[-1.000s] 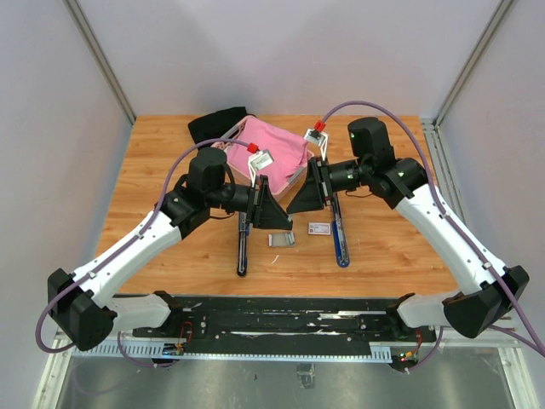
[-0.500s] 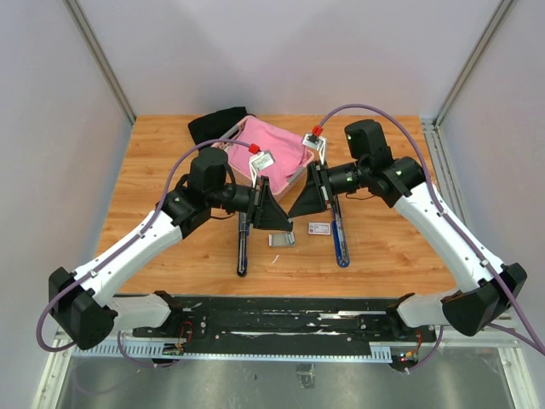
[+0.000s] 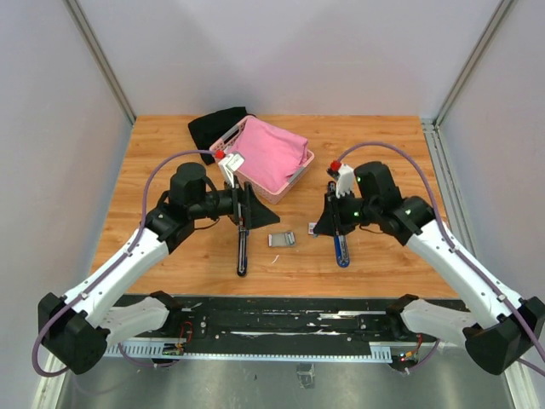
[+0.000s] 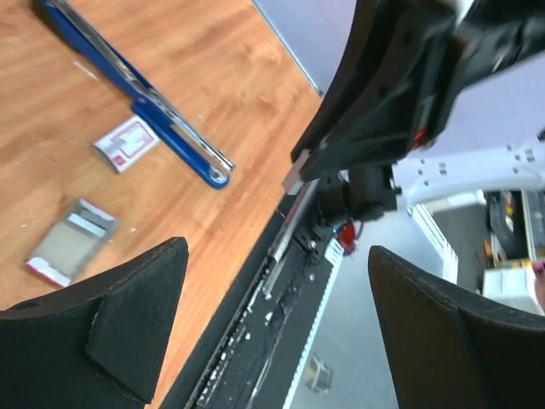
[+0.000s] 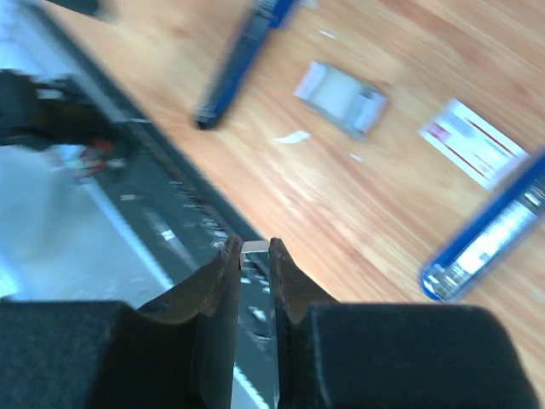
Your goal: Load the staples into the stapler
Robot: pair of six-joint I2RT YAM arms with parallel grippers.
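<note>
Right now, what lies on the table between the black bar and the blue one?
A grey block of staples and a white carton with red print; the right wrist view shows both.

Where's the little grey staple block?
Top view: the silvery-grey rectangular staple block lies between the long black bar on its left and the small white red-printed carton.

left tool (image 4: 277,247) opened wide and drawn left, right tool (image 3: 324,225) withdrawn rightward with staple strip (image 5: 255,248)
</note>
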